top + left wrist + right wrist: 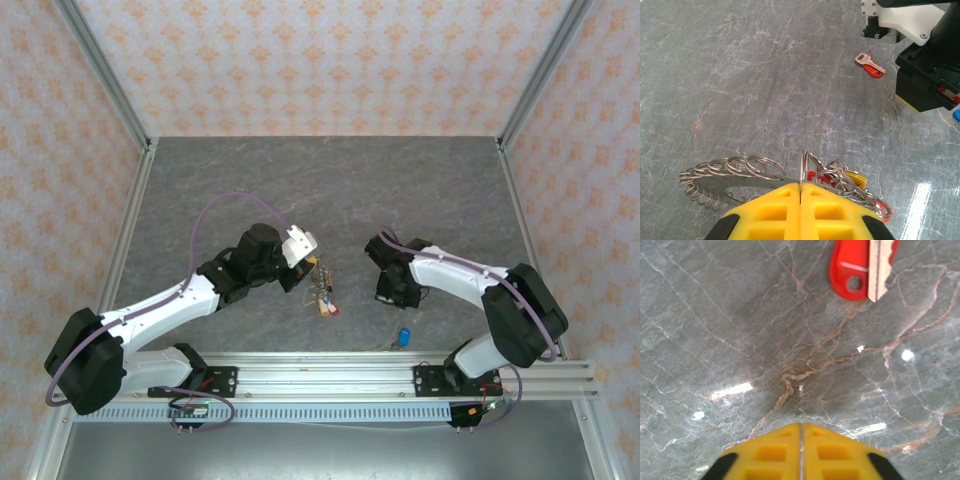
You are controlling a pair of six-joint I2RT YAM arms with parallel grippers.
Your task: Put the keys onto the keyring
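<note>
Left wrist view shows you the left fingers (792, 194) clenched on the rim of the keyring (730, 172), which juts out from their tips, mostly to their left. A bunch of keys (852, 182) with red and yellow tags sits against the ring just right of the tips. Your right fingers (790, 435) are pressed together with nothing between them, over the bare surface (715, 340). A loose red key (860, 270) lies ahead of them and to the right, apart. From above, a blue key (404, 336) lies behind the right fingers, toward the arm bases.
</note>
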